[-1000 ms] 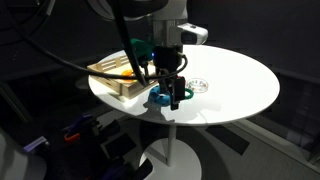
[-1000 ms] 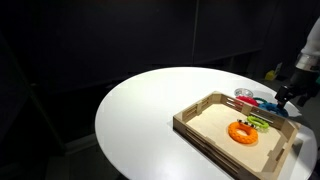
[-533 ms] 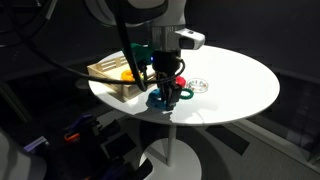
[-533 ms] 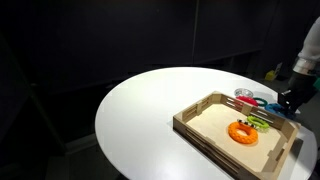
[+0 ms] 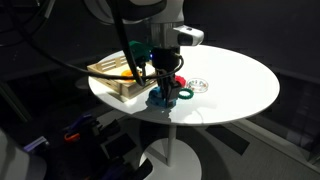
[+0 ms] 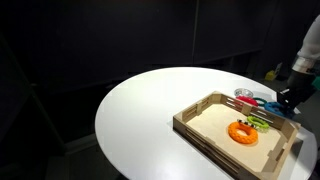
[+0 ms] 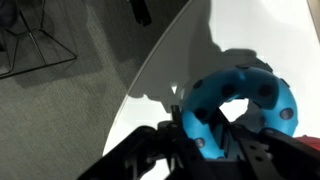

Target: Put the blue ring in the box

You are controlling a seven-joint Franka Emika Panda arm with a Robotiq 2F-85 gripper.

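Observation:
The blue ring [image 7: 245, 100] fills the wrist view, lying on the white table near its edge. My gripper [image 7: 208, 128] is shut on the ring's near side, one finger [image 7: 178, 118] outside it and the other through its hole. In an exterior view the gripper [image 5: 166, 90] stands upright over the blue ring [image 5: 160, 99], just beside the box [image 5: 108, 72]. The box [image 6: 200, 128] is a shallow light-wood tray with an orange ring [image 6: 242, 132] and a small green ring [image 6: 259, 122] inside. In this view the gripper [image 6: 285, 101] is at the box's right side.
A red ring [image 5: 180, 80] lies on the round white table [image 5: 235, 80] right behind the gripper, and a small clear object [image 5: 201, 86] sits beside it. The table edge [image 7: 150, 75] is close to the blue ring. Dark floor and cables surround the table.
The jaws have gone from open to shut on the blue ring. The gripper has come down slightly onto it. The ring still rests on the table.

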